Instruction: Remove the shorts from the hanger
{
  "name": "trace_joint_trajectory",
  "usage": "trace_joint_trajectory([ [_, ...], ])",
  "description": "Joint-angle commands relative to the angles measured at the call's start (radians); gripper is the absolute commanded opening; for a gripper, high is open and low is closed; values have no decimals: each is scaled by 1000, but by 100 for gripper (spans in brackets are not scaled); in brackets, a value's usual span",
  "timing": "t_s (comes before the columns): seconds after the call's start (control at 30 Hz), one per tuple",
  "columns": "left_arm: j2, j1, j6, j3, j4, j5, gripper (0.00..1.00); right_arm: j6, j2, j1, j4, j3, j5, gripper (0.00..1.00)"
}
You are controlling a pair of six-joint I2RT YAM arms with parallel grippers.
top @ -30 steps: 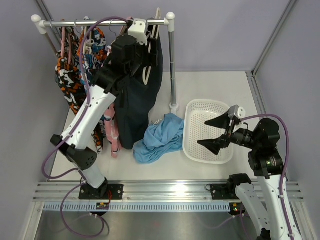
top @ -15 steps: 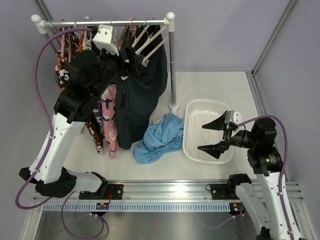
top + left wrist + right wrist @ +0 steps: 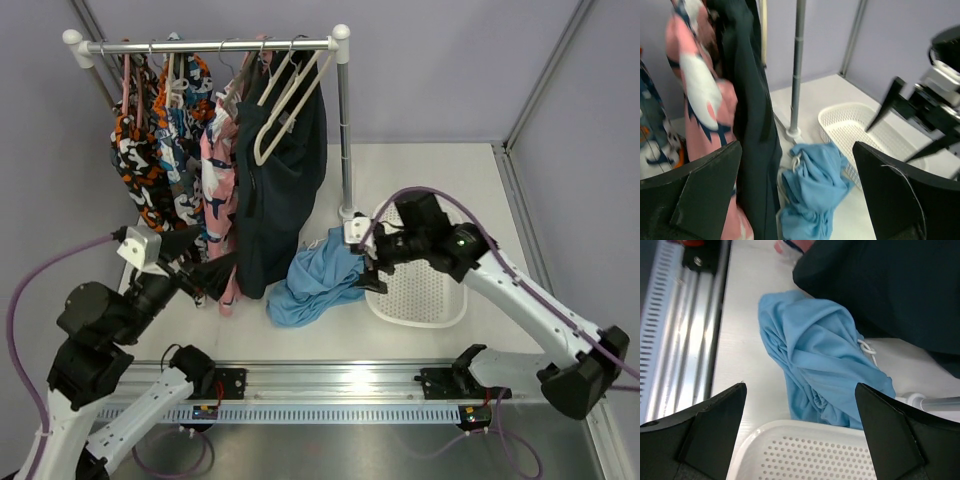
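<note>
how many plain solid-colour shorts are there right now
2. The light sky-blue cloth shorts lie crumpled on the white table, beside the white perforated plastic basket. The dark navy cloth shorts hang from the silver metal rail. The patterned garments there could hide more.

A lab robot cell: plain lilac wall panels [image 3: 440,70], bare metal framing [image 3: 545,75], and a slotted aluminium mounting rail [image 3: 330,383] along the desk's [image 3: 430,170] near edge.
</note>
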Motion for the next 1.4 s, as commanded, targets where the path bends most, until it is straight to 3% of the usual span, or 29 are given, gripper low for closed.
trace_joint_trajectory([
  [0.0, -103, 3, -31, -141, 14, 98, 99, 33, 105, 143, 162, 11, 427, 99],
  [0.07, -184, 3, -44, -221, 5, 106, 99, 54, 182, 202, 244, -5, 644, 99],
  [0.2, -272, 3, -48, -310, 12, 102, 99, 40, 292, 265, 373, -16, 752, 100],
  [0.4, -317, 3, -56, -408, 42, 83, 99, 7, 458, 271, 359, 11, 697, 99],
  [0.57, -309, 3, -47, -416, 52, 91, 99, -156, 561, 270, 82, 70, 410, 100],
  [0.7, -303, 3, -47, -421, 52, 95, 99, -179, 691, 271, -58, 160, 344, 95],
  [0.8, -314, 3, -50, -421, 54, 92, 99, -184, 754, 268, -78, 192, 343, 82],
  [0.9, -329, 3, -51, -424, 57, 88, 99, -180, 791, 270, -113, 225, 323, 57],
  [0.93, -332, 3, -50, -424, 57, 88, 99, -177, 793, 270, -121, 229, 315, 36],
  [1.03, -337, 3, -48, -424, 55, 88, 99, -176, 759, 265, -126, 223, 288, 7],
  [1.07, -340, 1, -48, -424, 55, 89, 99, -177, 715, 256, -129, 222, 265, 1],
  [1.37, -351, 3, -47, -427, 57, 88, 99, -135, 350, 21, -285, 387, -123, 0],
])
